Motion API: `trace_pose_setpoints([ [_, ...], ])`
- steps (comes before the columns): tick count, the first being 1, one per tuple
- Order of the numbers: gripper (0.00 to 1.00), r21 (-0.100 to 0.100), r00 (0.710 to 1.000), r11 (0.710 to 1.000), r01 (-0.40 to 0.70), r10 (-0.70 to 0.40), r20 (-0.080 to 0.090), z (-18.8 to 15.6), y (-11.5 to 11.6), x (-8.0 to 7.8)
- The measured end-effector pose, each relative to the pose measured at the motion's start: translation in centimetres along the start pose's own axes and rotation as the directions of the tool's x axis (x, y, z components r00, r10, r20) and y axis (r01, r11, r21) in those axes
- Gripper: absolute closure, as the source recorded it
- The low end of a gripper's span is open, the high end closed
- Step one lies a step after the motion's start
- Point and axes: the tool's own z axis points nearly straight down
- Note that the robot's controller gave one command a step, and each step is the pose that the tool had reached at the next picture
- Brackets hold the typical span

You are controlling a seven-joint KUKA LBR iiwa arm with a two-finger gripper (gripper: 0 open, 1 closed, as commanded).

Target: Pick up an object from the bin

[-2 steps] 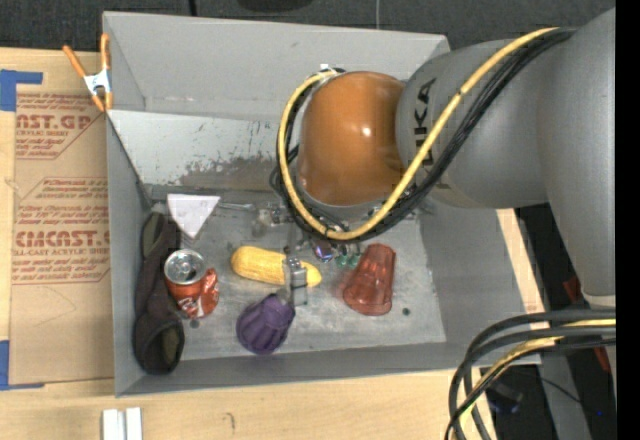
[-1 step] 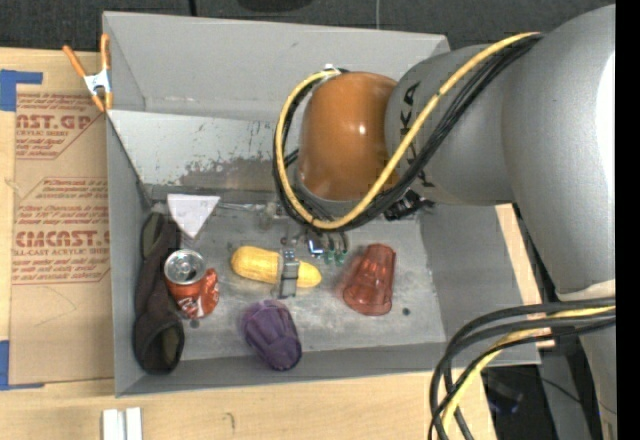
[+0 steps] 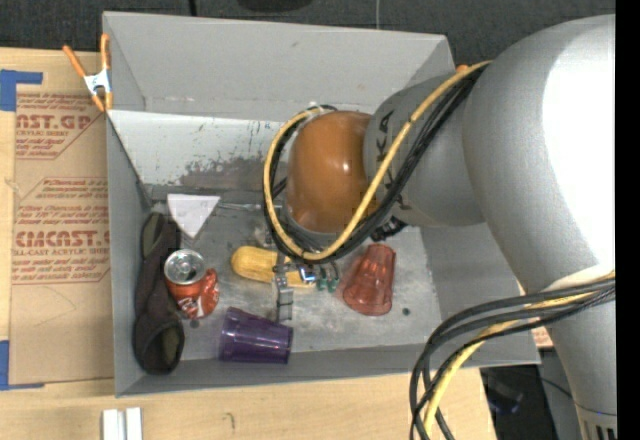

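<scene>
My gripper hangs low in the middle of the bin, under the arm's orange cover. Its tip is just right of a yellow banana-shaped toy lying on the floor, and just above a purple cup lying on its side near the front wall. To its right, a red see-through cup lies on the floor. The cover hides most of the gripper. I see nothing held in it.
A red soda can stands at the left. A dark sock lies along the left wall beside it. A white paper triangle rests near the back left. The arm and its cables cover the bin's right half.
</scene>
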Motion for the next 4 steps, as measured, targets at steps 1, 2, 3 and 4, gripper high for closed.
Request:
trace_pose_setpoints([
  [1,1.00,-0.002,0.998,0.998,-0.056,0.056,-0.001,-0.1,-0.8,-1.2],
  [2,1.00,-0.002,0.998,0.998,-0.056,0.056,-0.001,-0.1,-0.8,-1.2],
  [3,1.00,-0.001,0.998,0.998,-0.056,0.056,-0.007,-0.5,-0.8,-1.1],
  [4,1.00,0.000,0.998,0.998,-0.056,0.056,-0.014,-2.7,-0.8,-0.9],
])
